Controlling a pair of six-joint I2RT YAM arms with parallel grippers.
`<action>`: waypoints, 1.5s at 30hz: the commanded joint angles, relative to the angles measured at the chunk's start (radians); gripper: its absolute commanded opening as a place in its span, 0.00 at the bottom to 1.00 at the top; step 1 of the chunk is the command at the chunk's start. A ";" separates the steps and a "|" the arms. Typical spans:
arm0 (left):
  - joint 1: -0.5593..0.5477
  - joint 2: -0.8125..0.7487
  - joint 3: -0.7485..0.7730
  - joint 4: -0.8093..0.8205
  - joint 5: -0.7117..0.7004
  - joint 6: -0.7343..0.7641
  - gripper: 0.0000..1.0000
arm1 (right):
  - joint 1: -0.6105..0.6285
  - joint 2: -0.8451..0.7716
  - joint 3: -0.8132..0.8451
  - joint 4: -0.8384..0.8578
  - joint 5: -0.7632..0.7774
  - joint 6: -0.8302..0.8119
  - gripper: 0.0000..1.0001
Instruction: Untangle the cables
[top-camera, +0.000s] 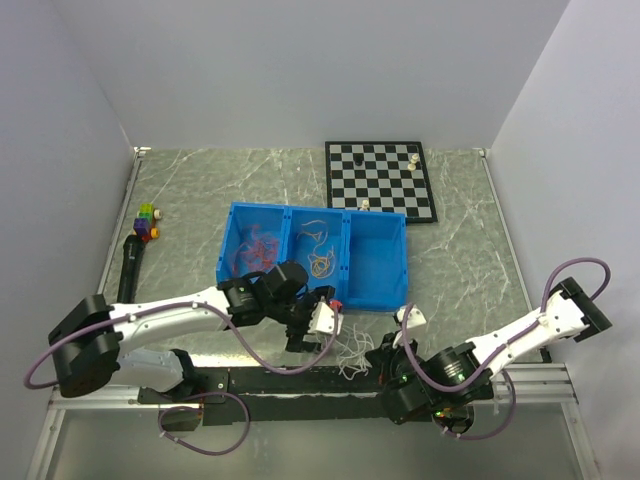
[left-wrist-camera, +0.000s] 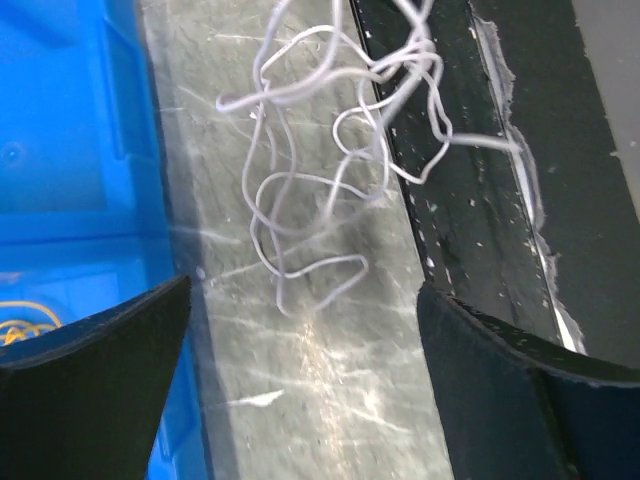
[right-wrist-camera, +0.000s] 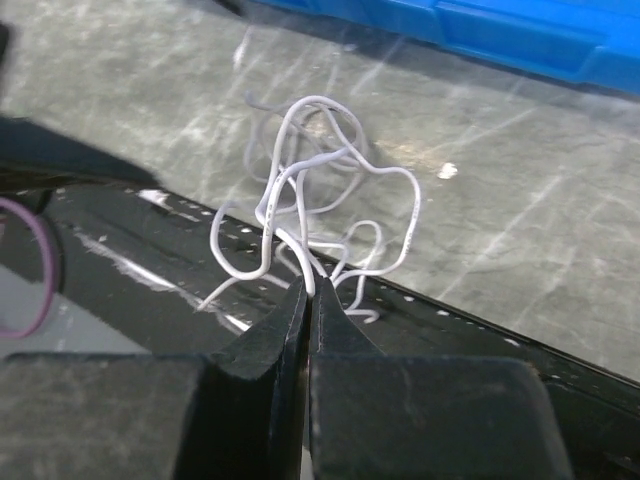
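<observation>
White cables (top-camera: 352, 352) lie loose at the table's near edge, 5 o'clock from the blue bin (top-camera: 315, 209); one gripper holds them, the other does not.
From above, the clump is small, its strands are hard to tell apart, and it lies partly over the black base rail (top-camera: 300, 382); the left wrist view cuts off its upper loops. Right gripper (right-wrist-camera: 308, 290): jaws pinched tight on one white strand. Left gripper (left-wrist-camera: 300, 290): jaws spread wide above the clump, holding nothing. Bin contents: red-pink cables (top-camera: 255, 250) in the 9 o'clock compartment, yellow cables (top-camera: 320, 264) in the middle one.
</observation>
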 joint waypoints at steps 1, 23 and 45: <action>-0.013 0.058 0.004 0.073 0.034 0.037 0.91 | 0.020 -0.049 -0.008 0.070 0.049 -0.056 0.00; -0.051 0.109 -0.027 0.200 -0.057 0.028 0.01 | 0.082 -0.154 -0.019 0.009 0.101 -0.015 0.00; 0.010 -0.220 0.382 -0.479 -0.098 0.028 0.01 | 0.082 -0.108 -0.067 -0.131 0.035 0.193 0.83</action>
